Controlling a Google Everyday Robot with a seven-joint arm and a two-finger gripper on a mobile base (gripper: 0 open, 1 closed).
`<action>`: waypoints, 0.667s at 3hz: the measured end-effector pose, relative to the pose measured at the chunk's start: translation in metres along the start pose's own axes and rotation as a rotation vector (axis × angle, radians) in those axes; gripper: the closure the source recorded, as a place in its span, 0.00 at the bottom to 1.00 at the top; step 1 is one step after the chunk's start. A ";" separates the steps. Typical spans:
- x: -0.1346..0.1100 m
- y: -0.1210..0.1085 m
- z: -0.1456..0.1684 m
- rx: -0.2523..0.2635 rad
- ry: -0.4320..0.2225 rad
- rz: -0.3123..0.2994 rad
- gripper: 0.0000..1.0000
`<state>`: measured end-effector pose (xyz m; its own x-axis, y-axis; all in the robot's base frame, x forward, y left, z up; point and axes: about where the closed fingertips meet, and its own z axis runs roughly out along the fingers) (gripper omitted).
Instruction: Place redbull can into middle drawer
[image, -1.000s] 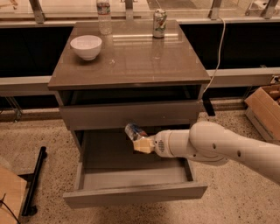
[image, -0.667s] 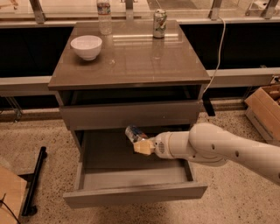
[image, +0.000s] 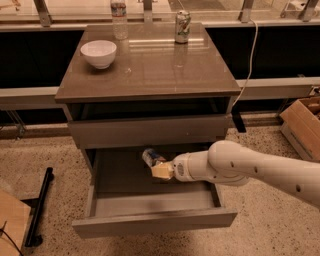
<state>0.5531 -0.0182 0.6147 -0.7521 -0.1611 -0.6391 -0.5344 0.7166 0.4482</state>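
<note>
Going from the left: one round white ceramic bowl (image: 98, 53) sits on the grey-brown bench (image: 150, 75) at upper left, and one clear plastic bottle (image: 119, 20) stands just right of it at the top edge. Lower down, the wide shallow grey-brown middle drawer (image: 135, 202) is pulled out. Over its back half, about frame centre, hangs the slim silver-and-blue redbull can (image: 151, 157), tilted with its top leaning up-left. As far as I can tell it isn't touching the drawer floor. The gripper (image: 159, 167) is just right of it, tan fingers (image: 164, 172) closed on the can's lower end, with the white arm (image: 250, 167) reaching in from the right. One green-and-white can (image: 182, 26) stands on the bench at upper centre-right, so that's two cans total, plus one shut drawer front (image: 150, 131) above the open one. Looks like the placing step to me: next it needs to lower the can to the floor, ideally straightened up, then let go.
</note>
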 end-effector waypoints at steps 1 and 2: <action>0.030 -0.031 0.034 -0.042 0.070 0.025 1.00; 0.063 -0.062 0.065 -0.083 0.108 0.067 1.00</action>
<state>0.5638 -0.0287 0.5067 -0.8218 -0.1901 -0.5371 -0.5084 0.6703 0.5405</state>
